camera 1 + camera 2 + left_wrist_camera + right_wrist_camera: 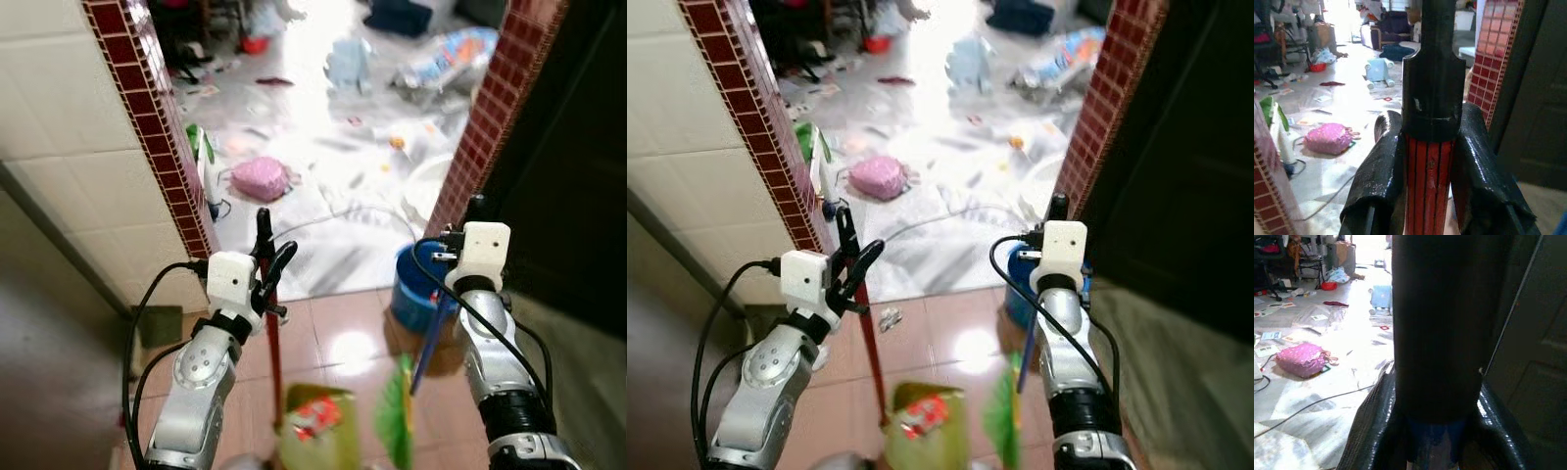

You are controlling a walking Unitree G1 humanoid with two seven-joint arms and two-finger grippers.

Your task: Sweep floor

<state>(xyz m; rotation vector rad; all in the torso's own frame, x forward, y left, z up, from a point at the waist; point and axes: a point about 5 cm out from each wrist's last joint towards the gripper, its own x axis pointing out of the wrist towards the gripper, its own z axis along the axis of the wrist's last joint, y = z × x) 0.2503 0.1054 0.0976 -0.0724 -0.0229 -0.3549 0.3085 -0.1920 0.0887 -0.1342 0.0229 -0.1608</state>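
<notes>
Gripping two upright handles at a doorway, low in the frame.
Left gripper (268,257) is closed around the red dustpan handle (273,352), its green dustpan (318,426) at bottom centre; right gripper (474,217) is clamped on the blue broom handle (428,343), green bristles (398,411) beside the pan. A pink bag (259,178) lies on the littered floor (333,166) at upper centre.

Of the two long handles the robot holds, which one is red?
The red handle is the one in the left end effector, with a black cap on top. The handle in the right end effector is blue instead.
</notes>
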